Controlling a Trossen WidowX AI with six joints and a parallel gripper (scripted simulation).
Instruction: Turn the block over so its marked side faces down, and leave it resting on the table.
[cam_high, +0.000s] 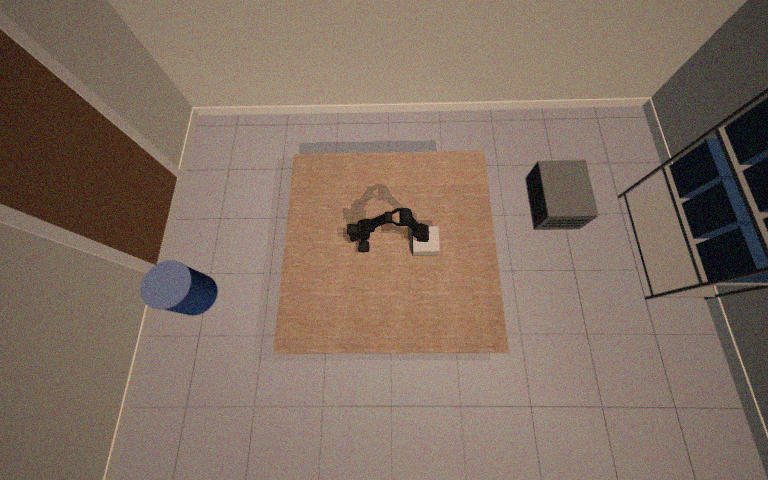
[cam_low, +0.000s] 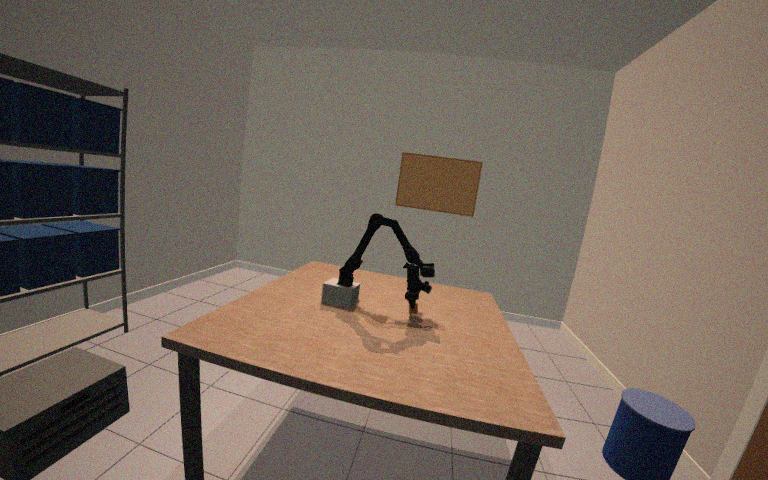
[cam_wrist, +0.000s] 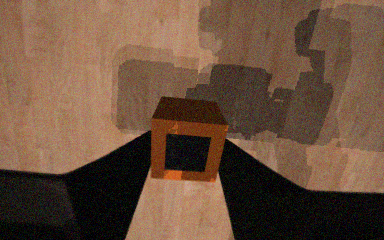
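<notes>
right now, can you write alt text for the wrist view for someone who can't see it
An orange block with a dark square mark on the face toward the camera is clamped between the two black fingers of the gripper. Beneath it lies the wooden table, crossed by blocky grey shadows of the arm.

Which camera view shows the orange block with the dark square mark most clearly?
The wrist view: the block fills the middle, gripped between both black fingers, dark square facing the camera. In the exterior view it is only a small orange speck under the gripper; in the top view the arm hides it.
</notes>
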